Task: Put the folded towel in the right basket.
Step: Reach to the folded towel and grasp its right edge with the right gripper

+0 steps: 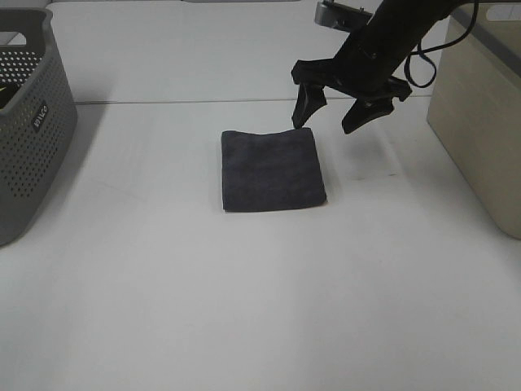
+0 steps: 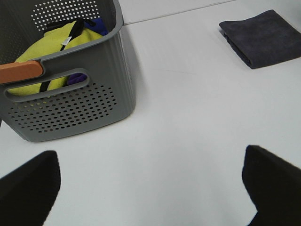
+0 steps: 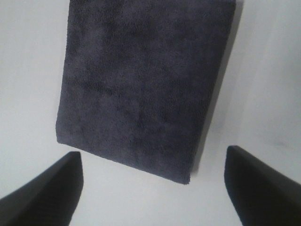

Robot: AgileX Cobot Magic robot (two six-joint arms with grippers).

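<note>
A dark grey folded towel (image 1: 271,169) lies flat on the white table, near the middle. It also shows in the right wrist view (image 3: 141,84) and in the left wrist view (image 2: 263,37). My right gripper (image 1: 332,118) is open and empty, hovering just behind the towel's far right corner. The beige right basket (image 1: 480,122) stands at the table's right edge. My left gripper (image 2: 150,183) is open and empty, over bare table near the grey left basket (image 2: 75,103); it is out of the exterior high view.
The grey perforated basket (image 1: 28,122) at the left edge holds yellow and blue cloth (image 2: 51,47). The table's far edge (image 1: 179,102) runs behind the towel.
</note>
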